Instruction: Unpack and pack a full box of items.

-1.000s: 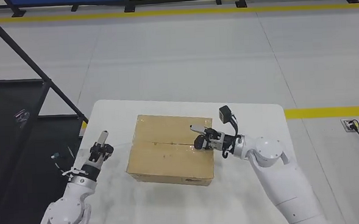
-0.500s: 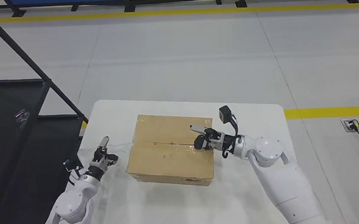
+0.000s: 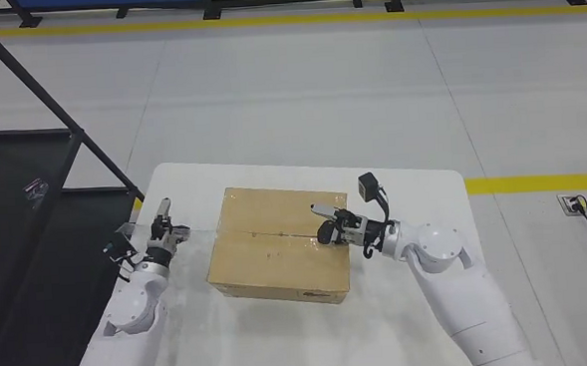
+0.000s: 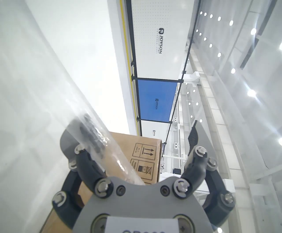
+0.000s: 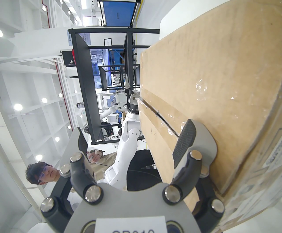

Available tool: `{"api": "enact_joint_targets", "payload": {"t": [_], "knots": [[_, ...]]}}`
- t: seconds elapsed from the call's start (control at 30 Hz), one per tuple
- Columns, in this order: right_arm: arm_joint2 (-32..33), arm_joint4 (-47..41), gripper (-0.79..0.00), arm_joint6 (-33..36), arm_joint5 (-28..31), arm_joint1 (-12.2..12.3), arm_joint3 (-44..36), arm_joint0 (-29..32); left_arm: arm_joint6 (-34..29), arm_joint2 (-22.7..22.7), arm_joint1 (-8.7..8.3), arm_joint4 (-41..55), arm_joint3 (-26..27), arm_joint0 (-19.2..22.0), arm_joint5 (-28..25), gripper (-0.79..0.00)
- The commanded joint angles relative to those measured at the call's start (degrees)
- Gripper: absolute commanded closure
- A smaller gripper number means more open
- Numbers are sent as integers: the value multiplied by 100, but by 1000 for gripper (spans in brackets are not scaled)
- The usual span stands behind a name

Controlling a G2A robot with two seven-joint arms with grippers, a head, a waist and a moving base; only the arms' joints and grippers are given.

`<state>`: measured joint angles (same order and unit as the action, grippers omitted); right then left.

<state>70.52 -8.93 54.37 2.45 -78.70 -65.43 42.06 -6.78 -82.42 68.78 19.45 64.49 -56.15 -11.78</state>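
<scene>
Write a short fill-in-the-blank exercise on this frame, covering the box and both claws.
1. The cardboard box stands on the white table with its top flaps ____.
2. The right claw is over the box's top near the taped seam, and its jaws are ____.
3. A clear strip of film lies against one ____ of the left claw, which is beside the box.

Missing words: closed; open; finger.
</scene>
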Motion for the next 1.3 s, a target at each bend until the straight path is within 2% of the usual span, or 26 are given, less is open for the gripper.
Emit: {"api": "enact_joint_targets", "payload": {"t": [0.0,0.3,0.7,0.97,1.27], "knots": [[0,0,-785,0,0,0,0,0,123,-96,-11,-68,192,-85,-152,-785],[0,0,-785,0,0,0,0,0,876,-332,-29,-820,1439,-618,-326,-785],[0,0,-785,0,0,0,0,0,1212,-375,-19,-1817,2836,-1210,-168,-785],[0,0,-785,0,0,0,0,0,1092,-173,12,-2325,3306,-1272,0,-785],[0,0,-785,0,0,0,0,0,1134,276,72,-3273,3405,-1134,241,-785]]}}
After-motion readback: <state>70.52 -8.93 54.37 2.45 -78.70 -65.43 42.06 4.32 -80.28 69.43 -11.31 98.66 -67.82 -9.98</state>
